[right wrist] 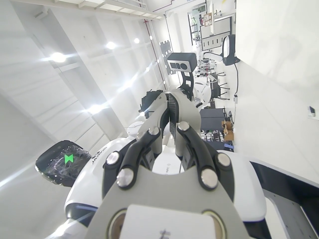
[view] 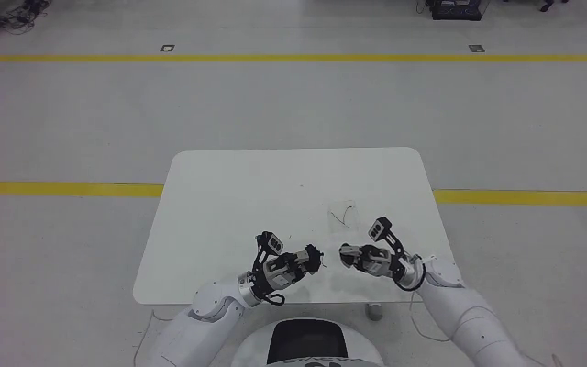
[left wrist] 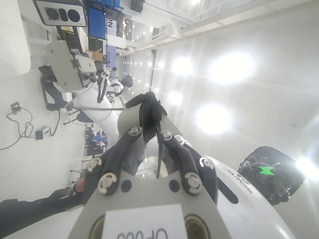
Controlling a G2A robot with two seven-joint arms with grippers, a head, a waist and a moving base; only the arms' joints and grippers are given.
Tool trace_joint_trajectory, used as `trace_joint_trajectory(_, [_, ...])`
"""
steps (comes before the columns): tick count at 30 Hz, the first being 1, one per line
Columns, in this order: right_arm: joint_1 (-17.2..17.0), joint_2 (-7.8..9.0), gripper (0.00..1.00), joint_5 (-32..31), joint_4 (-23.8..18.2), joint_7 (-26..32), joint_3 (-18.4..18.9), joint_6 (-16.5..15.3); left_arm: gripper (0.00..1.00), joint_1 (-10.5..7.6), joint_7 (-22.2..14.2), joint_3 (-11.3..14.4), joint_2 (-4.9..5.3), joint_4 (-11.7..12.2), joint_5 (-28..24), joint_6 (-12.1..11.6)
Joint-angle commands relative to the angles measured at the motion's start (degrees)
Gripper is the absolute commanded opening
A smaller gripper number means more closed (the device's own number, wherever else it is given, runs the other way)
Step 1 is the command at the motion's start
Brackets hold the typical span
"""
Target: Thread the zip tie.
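A thin black zip tie [left wrist: 159, 150] runs back from between the pads of my left gripper [left wrist: 149, 105], which is shut on it. In the top view the left gripper [view: 316, 256] and the right gripper [view: 346, 253] hover tip to tip, a small gap apart, above the near middle of the white table [view: 229, 211]. My right gripper [right wrist: 170, 98] is shut, pads pressed together, and I cannot make out anything between them. The left gripper [right wrist: 149, 100] shows dark just beyond it.
A thin dark curled strip [view: 345, 216] lies on the table just beyond the right gripper, seemingly on a clear sheet. The table's near edge is close under both wrists. The far and left parts of the tabletop are bare.
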Motion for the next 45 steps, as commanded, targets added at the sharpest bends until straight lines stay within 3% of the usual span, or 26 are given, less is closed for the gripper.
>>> trace_joint_trajectory(1, [-0.08, 0.07, 0.0, 0.3, 0.18, -0.03, 0.46, -0.18, 0.0, 0.0, 0.0, 0.0, 0.0, 0.0, 0.0, 0.0])
trace_joint_trajectory(6, [-0.83, 0.36, 0.0, 2.67, -0.35, 1.04, 2.43, -0.84, 0.0, 0.0, 0.0, 0.0, 0.0, 0.0, 0.0, 0.0])
trace_joint_trajectory(7, [-0.99, 0.42, 0.11, 3.28, -0.72, 1.59, 2.8, -0.8, 0.0, 0.0, 0.0, 0.0, 0.0, 0.0, 0.0, 0.0])
trace_joint_trajectory(8, [-1.25, 0.46, 0.59, 4.41, -1.08, 1.98, 3.3, -0.8, 0.0, 0.0, 0.0, 0.0, 0.0, 0.0, 0.0, 0.0])
trace_joint_trajectory(9, [-1.25, 0.46, 1.0, 4.41, -1.08, 1.98, 3.3, -0.8, 0.0, 0.0, 0.0, 0.0, 0.0, 0.0, 0.0, 0.0])
trace_joint_trajectory(19, [-1.28, 0.46, 1.0, 4.03, -1.43, 1.13, 3.4, -1.14, 0.0, 0.04, 0.17, 0.11, -0.03, -0.09, -0.29, 0.24])
trace_joint_trajectory(21, [-1.92, 0.6, 1.0, 2.6, -2.91, -0.58, 3.98, -3.06, 0.0, 0.33, 0.31, 0.74, -0.19, -0.96, -3.93, 2.06])
trace_joint_trajectory(28, [-6.76, 1.37, 1.0, -4.11, -12.84, -3.46, 11.52, -3.22, 0.0, 1.13, 1.3, 0.31, -0.3, -1.92, -15.74, 8.3])
trace_joint_trajectory(31, [-7.58, 1.33, 1.0, -4.67, -14.18, -3.75, 12.6, -3.22, 0.0, 0.87, 0.42, -0.09, -0.12, -2.18, -14.2, 7.22])
trace_joint_trajectory(38, [-7.57, 1.31, 1.0, -4.84, -14.47, -4.51, 12.62, -3.22, 0.0, 0.7, 1.39, 0.05, -0.13, -2.2, -13.55, 7.32])
trace_joint_trajectory(41, [-8.66, 1.39, 1.0, -5.19, -17.13, -5.6, 14.01, -3.22, 0.0, 1.35, 1.64, 0.42, -0.42, -3.6, -19.93, 9.06])
trace_joint_trajectory(45, [-10.74, 1.51, 1.0, -5.95, -20.65, -5.8, 17.3, -3.22, 0.0, 1.97, 1.73, -0.43, -0.3, -5.26, -23.16, 10.47])
